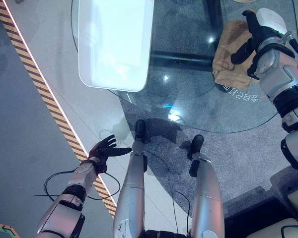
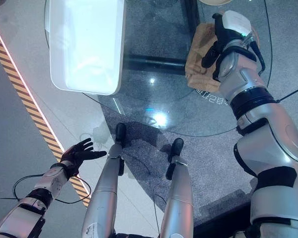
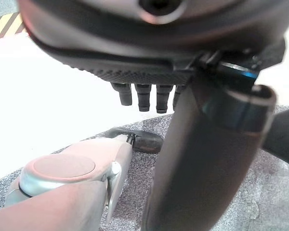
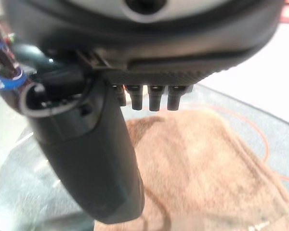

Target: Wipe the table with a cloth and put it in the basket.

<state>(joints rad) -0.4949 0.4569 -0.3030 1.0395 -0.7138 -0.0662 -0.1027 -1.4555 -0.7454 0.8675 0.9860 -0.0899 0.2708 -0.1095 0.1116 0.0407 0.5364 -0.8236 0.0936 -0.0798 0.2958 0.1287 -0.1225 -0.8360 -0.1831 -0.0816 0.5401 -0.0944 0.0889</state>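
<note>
A folded brown cloth lies on the right side of the round glass table. My right hand is over the cloth's far right part with fingers straight; its wrist view has the cloth spread just past the thumb. I cannot tell whether the palm touches it. A white rectangular basket stands on the table's left part. My left hand hangs low off the table's left, above the floor, fingers spread and holding nothing.
A yellow-and-black striped line runs diagonally across the floor at the left. The table's dark base bar shows through the glass between basket and cloth. Grey carpet lies under the table.
</note>
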